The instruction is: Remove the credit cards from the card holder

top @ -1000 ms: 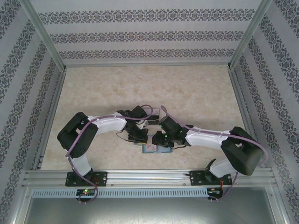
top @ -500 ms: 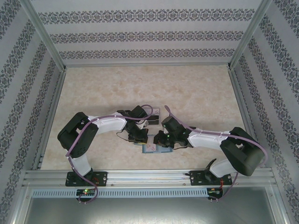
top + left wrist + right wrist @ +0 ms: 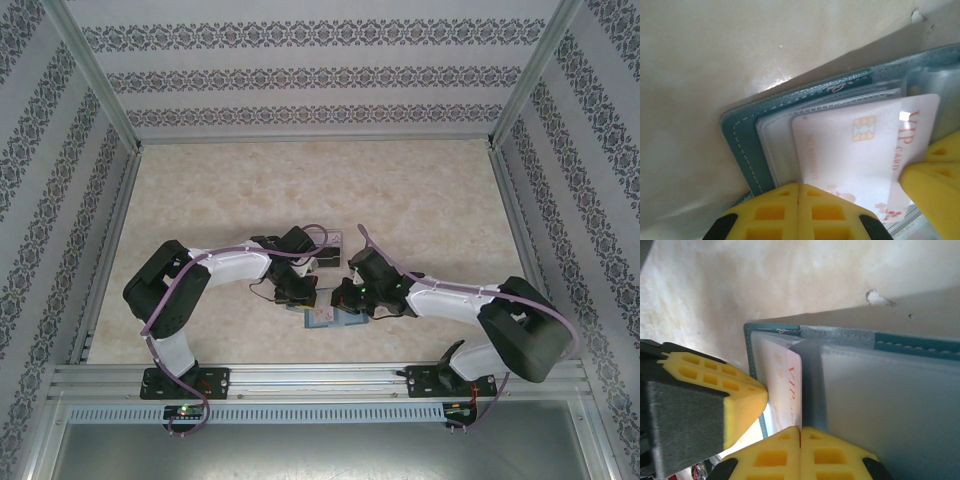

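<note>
Now, you have both arms folded in over the near middle of the desk (image 3: 300,190), where the card holder (image 3: 325,318) lies open with its teal cover underneath. Your left gripper (image 3: 799,212) is closed tight on the holder's edge. Its yellow pads meet, with the stitched cover and the clear sleeves (image 3: 775,135) running in between them. Your right gripper (image 3: 801,450) is closed too, pinched on the edge of the white card (image 3: 855,150), the one with a gold chip and red "VIP CARD" lettering. That card lies on top of the clear sleeves; you cannot tell whether it is free of its pocket. The two grippers sit just beside each other, the left at the holder's edge and the right over its middle.
</note>
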Tool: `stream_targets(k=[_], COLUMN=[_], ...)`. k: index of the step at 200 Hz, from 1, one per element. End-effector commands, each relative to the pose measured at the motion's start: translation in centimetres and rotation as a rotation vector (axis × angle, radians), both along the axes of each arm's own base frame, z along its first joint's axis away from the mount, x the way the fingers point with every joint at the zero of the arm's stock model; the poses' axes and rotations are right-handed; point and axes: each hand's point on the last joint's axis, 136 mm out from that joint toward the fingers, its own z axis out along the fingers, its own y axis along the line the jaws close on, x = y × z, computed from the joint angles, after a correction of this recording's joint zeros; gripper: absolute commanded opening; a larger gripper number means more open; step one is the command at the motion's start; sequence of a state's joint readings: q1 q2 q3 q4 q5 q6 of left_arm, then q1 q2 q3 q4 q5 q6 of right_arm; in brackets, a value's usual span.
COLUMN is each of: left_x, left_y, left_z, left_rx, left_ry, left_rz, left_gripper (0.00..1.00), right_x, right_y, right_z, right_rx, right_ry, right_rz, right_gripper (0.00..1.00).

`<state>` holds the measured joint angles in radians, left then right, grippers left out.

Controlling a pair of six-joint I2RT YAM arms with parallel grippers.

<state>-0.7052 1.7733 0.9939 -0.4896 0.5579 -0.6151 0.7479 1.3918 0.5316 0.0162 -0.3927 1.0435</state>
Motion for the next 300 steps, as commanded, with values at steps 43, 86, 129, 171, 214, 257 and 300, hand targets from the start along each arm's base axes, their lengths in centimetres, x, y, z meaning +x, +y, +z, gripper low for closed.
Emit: stream_targets(k=[43, 86, 129, 171, 214, 257, 300], left_x=[-1.4, -1.4, -1.4, -1.4, -1.3, -1.3, -1.4], left_y=[1.7, 1.7, 1.7, 1.7, 1.6, 1.6, 1.6], left_z=[-2.1, -2.1, -2.0, -1.8, -1.8, -1.8, -1.7], left_rx=[0.107, 0.107, 0.106, 0.105, 0.103, 0.101, 0.099], left_ry=[0.046, 0.048, 0.045, 0.043, 0.042, 0.04, 0.036], left_rz=[-0.021, -0.023, -0.024, -0.022, -0.022, -0.023, -0.024], left_gripper=[0.0, 0.0, 0.0, 0.0, 0.0, 0.0, 0.0], right_x=[-0.1, -0.2, -0.3, -0.2, -0.3, -0.5, -0.6], right_y=[-3.6, -4.8, -4.9, -4.6, -3.5, -2.2, -1.0], right_z=[-0.2, 0.3, 0.8, 1.3, 1.1, 1.0, 1.3], right_rx=[-0.116, -0.197, -0.251, -0.31, -0.366, -0.387, -0.351], right_ry=[-0.021, -0.03, -0.03, -0.042, -0.039, -0.037, -0.032], right_rz=[-0.018, 0.008, 0.045, 0.081, 0.126, 0.157, 0.145], right_gripper=[0.07, 0.06, 0.05, 0.04, 0.04, 0.06, 0.15])
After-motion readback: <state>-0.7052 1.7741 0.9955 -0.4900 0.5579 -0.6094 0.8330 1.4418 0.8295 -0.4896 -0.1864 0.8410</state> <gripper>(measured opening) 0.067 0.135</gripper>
